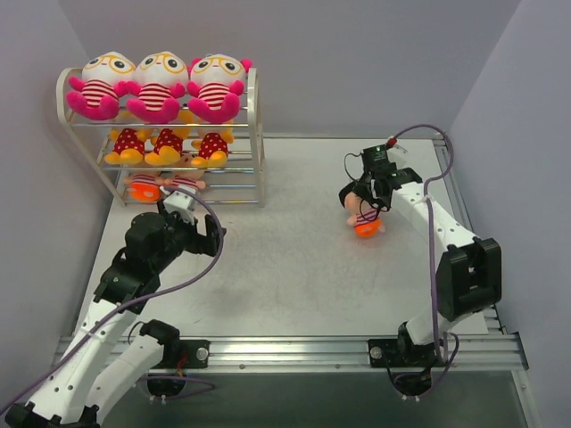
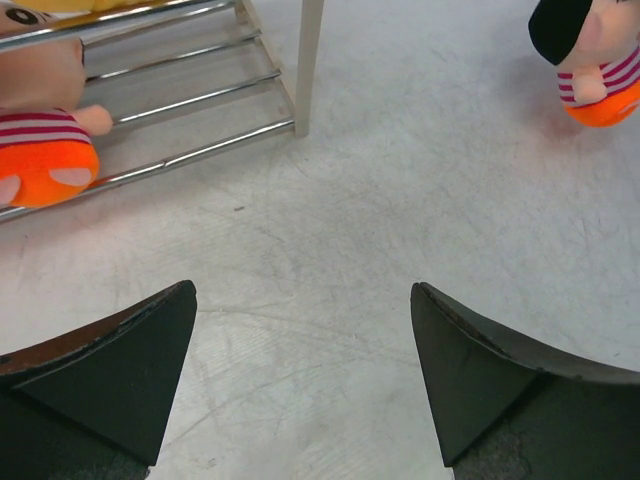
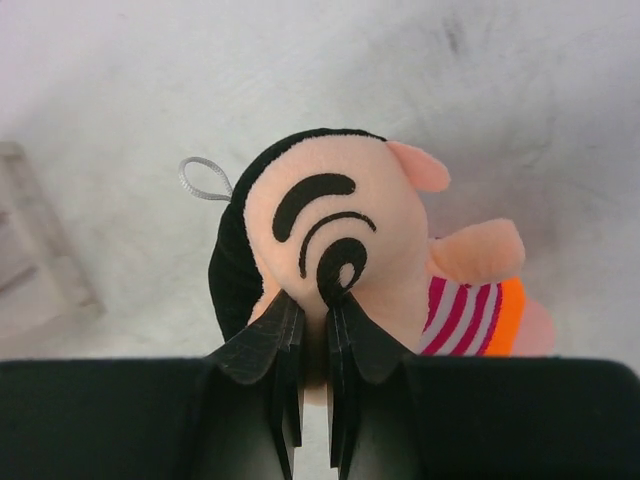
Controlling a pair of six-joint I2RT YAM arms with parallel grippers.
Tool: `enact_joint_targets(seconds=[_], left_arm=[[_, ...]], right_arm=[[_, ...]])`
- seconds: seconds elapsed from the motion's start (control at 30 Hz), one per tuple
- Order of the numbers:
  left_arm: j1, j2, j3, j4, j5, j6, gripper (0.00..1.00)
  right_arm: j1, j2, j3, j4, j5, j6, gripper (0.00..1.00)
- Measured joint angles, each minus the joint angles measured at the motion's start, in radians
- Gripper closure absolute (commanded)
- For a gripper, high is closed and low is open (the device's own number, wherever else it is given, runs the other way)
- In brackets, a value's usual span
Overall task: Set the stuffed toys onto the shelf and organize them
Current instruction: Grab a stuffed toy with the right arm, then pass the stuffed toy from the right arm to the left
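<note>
The cream-white shelf (image 1: 259, 134) stands at the back left. Three pink stuffed toys (image 1: 159, 85) sit on its top tier and three yellow-orange ones (image 1: 168, 145) on the middle tier. A peach-faced toy in orange pants (image 1: 147, 187) (image 2: 45, 150) lies on the bottom tier. Another peach-faced, black-haired toy (image 1: 366, 225) (image 3: 340, 220) (image 2: 595, 70) is at the right middle of the table. My right gripper (image 1: 366, 209) (image 3: 312, 300) is shut on its face. My left gripper (image 1: 207, 234) (image 2: 303, 290) hangs open and empty over bare table just in front of the shelf's right post (image 2: 310, 60).
Grey walls close in the table (image 1: 294, 267) at the back and on both sides. A metal rail (image 1: 357, 348) runs along the near edge by the arm bases. A purple cable (image 1: 433, 205) loops along the right arm.
</note>
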Motion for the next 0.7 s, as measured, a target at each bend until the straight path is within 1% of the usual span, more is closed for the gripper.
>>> enact_joint_targets(seconds=[0.17,0.3,0.43,0.6,0.7], left_arm=[[-0.015,0.061,0.003,0.004,0.024,-0.08,0.04],[-0.059,0.087,0.003,0.024,0.018,-0.159,0.04],[-0.159,0.103,0.0,0.059,-0.039,-0.243,0.04],[-0.308,0.122,-0.062,0.196,-0.146,-0.364,0.04],[-0.409,0.175,-0.1,0.286,-0.236,-0.415,0.04]], right_arm=[[0.07,-0.12,-0.09,0.114,-0.008,0.214,1.0],[0.113,-0.175,-0.141,0.165,-0.003,0.362,1.0],[0.144,-0.23,-0.193,0.212,0.009,0.497,1.0],[0.175,-0.332,-0.293,0.286,0.022,0.661,1.0],[0.199,-0.369,-0.319,0.32,0.03,0.743,1.0]])
